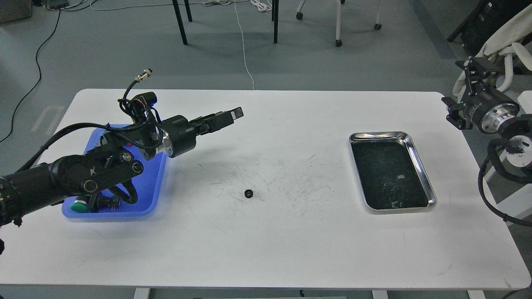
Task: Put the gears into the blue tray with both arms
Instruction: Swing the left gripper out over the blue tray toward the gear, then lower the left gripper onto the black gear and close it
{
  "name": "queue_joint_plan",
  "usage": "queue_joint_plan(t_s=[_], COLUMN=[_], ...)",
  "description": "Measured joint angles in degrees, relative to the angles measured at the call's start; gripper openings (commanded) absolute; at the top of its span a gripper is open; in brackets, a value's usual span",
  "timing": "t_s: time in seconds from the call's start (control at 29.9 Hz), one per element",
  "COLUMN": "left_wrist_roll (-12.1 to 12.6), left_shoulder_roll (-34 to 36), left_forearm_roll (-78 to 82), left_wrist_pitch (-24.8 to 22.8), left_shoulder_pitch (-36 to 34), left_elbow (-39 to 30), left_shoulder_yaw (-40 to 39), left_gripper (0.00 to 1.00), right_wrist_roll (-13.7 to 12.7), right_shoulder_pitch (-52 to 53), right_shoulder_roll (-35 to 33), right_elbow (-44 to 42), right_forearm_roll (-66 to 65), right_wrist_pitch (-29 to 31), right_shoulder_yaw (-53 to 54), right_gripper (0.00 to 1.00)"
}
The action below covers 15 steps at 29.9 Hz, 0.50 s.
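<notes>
A tiny black toothed gear (248,193) lies alone on the white table (266,249) — well below the left gripper (232,114), jaws unreadable; right gripper (457,111) far off, likewise unclear.

- No text, label, brand, number or sign can be read anywhere in the head view; the few printed-looking marks are too small and blurred to make out
</notes>
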Motion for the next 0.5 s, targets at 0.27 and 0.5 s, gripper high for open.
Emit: queue_joint_plan(t_s=[0.27, 0.5], left_wrist_roll=[0.00, 0.00], left_shoulder_roll=[0.63, 2.36], left_forearm_roll=[1.51, 9.40], left_wrist_pitch=[-5.18, -3.29], left_shoulder_pitch=[0.23, 0.31], left_elbow=[-0.38, -1.42], left_shoulder_yaw=[-0.86, -0.61], left_gripper=[0.99, 0.92], right_wrist_roll=[0.15, 0.22], right_shoulder_pitch=[-0.47, -1.41], right_shoulder_roll=[0.08, 0.12], right_elbow=[0.08, 0.07], right_forearm_roll=[-0.02, -0.03], right_wrist_pitch=[0.07, 0.09], right_shoulder_yaw=[-0.07, 0.08], right_gripper=[0.96, 0.96])
